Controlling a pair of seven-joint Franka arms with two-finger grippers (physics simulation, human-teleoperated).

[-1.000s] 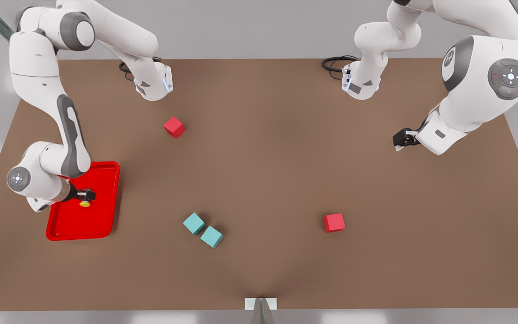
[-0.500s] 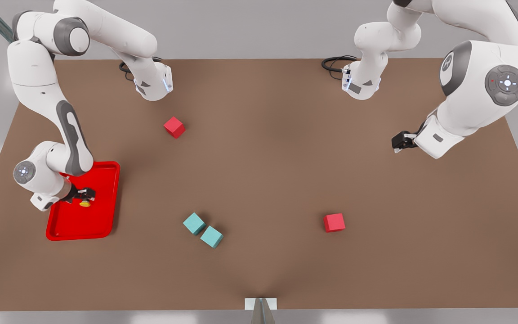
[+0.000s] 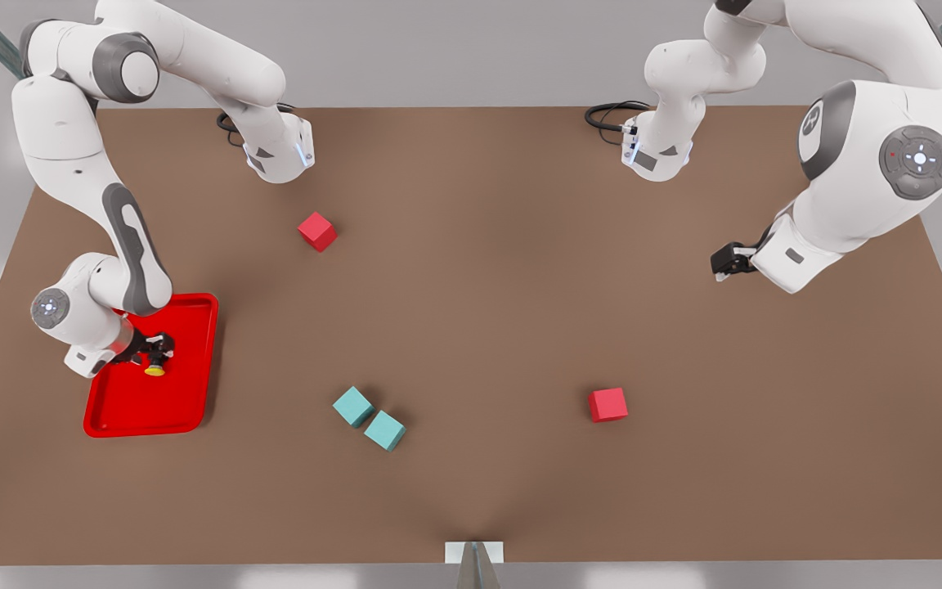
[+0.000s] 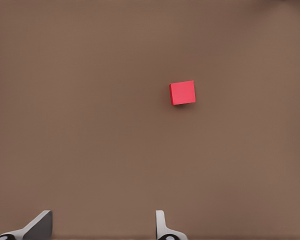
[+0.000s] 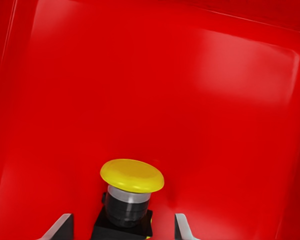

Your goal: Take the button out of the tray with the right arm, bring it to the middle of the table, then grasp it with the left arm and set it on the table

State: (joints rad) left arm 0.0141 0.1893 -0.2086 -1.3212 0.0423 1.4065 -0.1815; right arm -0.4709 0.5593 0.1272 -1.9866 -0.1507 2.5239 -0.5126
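Inside tray (image 3: 193, 327), upright button (image 5: 132, 192)

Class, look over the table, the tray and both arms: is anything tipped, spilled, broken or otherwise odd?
Nothing stands out. The button stands upright in the tray, between the open right gripper's fingers. The left gripper, open, hovers above bare table. The cubes sit flat.

Middle of the table (image 3: 487, 327): bare brown surface, open to reach from either side.
Path from the tray (image 3: 193, 393) toward the middle: two teal cubes (image 3: 369, 418) close together lie near it; a red cube (image 3: 317, 231) sits well to the far side.
Near the left gripper (image 3: 720, 266): bare table below; another red cube (image 3: 607, 404) lies well apart.
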